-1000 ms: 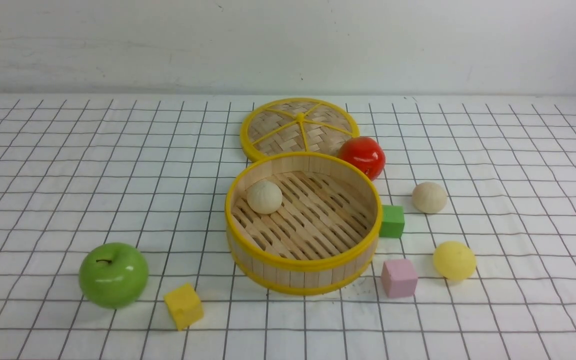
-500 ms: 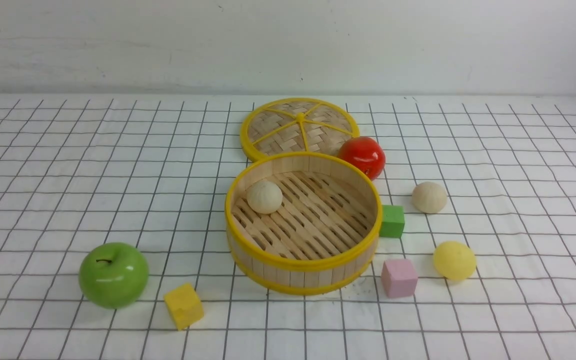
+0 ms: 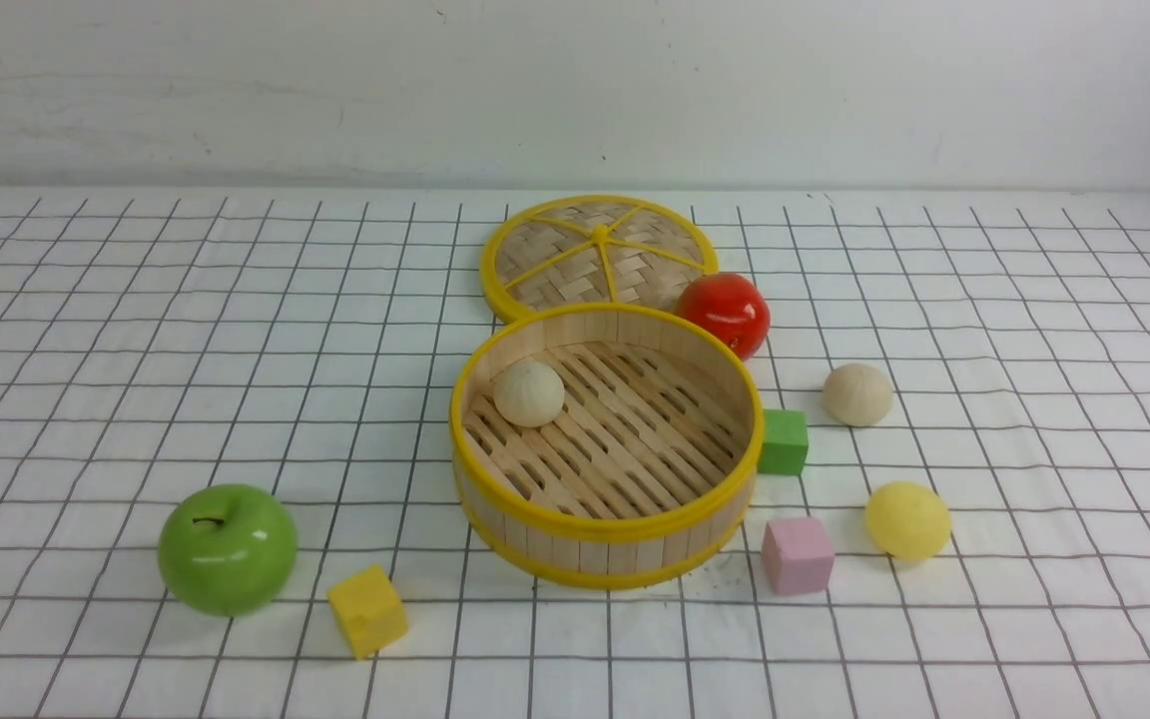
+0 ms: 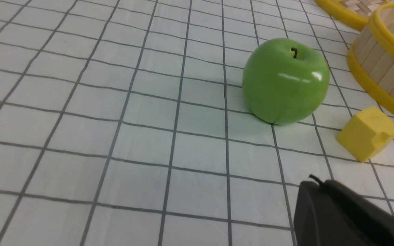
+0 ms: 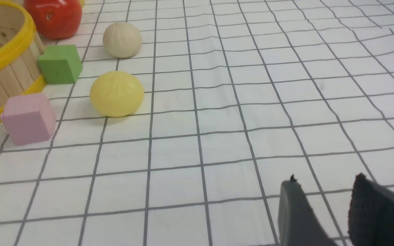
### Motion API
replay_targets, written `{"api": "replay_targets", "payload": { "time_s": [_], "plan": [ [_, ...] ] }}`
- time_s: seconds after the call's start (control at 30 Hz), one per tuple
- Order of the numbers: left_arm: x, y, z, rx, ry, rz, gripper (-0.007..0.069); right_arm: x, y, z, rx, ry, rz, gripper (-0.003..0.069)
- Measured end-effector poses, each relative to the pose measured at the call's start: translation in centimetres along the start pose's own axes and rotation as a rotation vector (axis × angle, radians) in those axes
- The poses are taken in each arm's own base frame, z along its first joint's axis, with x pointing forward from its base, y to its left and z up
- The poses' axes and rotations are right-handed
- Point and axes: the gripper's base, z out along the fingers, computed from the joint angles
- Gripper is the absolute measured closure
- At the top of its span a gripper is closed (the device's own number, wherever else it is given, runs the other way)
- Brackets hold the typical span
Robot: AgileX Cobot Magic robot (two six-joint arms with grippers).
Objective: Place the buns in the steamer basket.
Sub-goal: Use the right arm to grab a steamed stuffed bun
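Observation:
The steamer basket (image 3: 605, 524) stands mid-table. One cream bun (image 3: 528, 392) lies inside it at the back left. A second cream bun (image 3: 858, 393) and the pale yellow bun (image 3: 907, 519) lie on the cloth to its right. Neither arm shows in the front view. My right gripper (image 5: 326, 181) is open and empty, low over the cloth, well short of the yellow bun (image 5: 116, 93) and the cream bun (image 5: 122, 40). My left gripper (image 4: 315, 184) is shut and empty, near the green apple (image 4: 286, 80), with the basket wall (image 4: 378, 68) beyond.
The woven lid (image 3: 597, 255) lies behind the basket, and a red tomato (image 3: 724, 314) sits at its back right. A green cube (image 3: 782, 440) and a pink cube (image 3: 796, 554) sit between the basket and the loose buns. A yellow cube (image 3: 366, 609) lies beside the apple (image 3: 227, 548).
A dark bit of the left arm at the front view's lower left corner has gone out of view. The objects have not moved.

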Motion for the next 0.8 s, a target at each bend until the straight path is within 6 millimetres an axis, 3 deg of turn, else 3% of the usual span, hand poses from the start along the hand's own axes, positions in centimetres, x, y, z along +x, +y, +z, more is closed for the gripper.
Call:
{"api": "replay_targets", "payload": {
  "time_s": [0.5,0.8],
  "plan": [
    [0.0,0.0,0.0,0.000,0.000,0.000,0.0637,-0.1,0.0,0.0,0.002,-0.016,-0.014,0.0418],
    [0.0,0.0,0.0,0.000,0.000,0.000,0.0629,-3.6,0.7,-0.8,-0.088,-0.438,0.033,0.0418]
  ]
}}
